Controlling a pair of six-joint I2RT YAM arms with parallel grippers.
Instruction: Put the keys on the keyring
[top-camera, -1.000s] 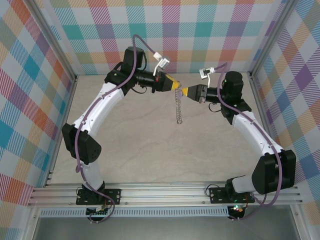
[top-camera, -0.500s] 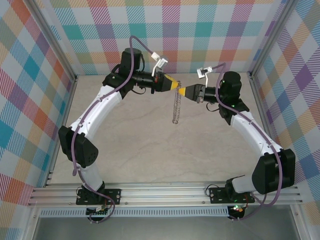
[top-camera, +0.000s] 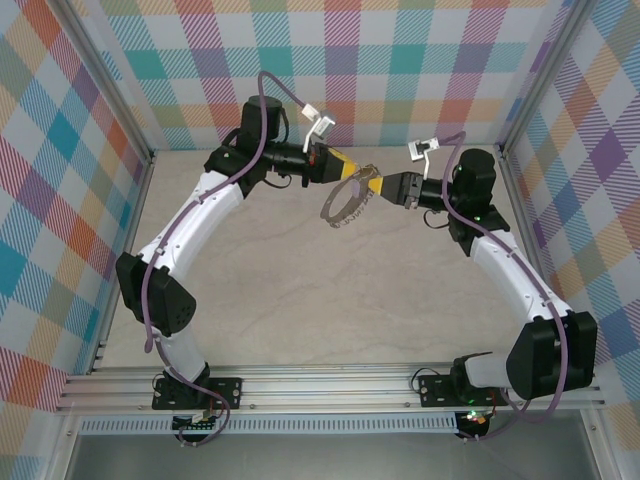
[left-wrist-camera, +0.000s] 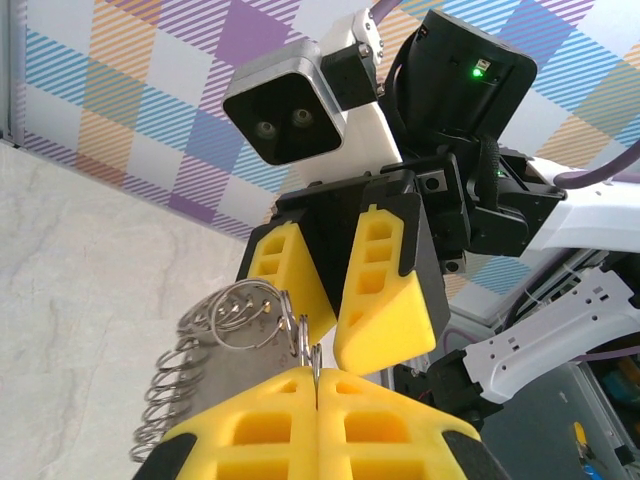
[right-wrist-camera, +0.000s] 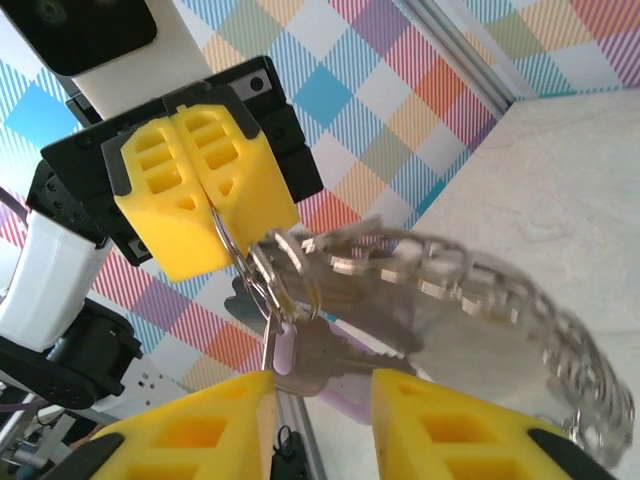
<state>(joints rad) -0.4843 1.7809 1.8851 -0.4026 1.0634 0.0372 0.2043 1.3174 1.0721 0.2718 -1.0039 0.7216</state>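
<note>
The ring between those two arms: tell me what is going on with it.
The left gripper is shut on a thin loop of the keyring, holding it up above the table. The right gripper faces it tip to tip, fingers apart, with a small key between them at the ring's loops. Whether it pinches the key, or whether the key is threaded on, I cannot tell.

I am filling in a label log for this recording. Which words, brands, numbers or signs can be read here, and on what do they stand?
No readable word, number, brand or sign in any view.
On the silvery pieces of the keyring, any stamping is too blurred to read.
On the wrist camera housing of the right arm, no label is visible.
</note>
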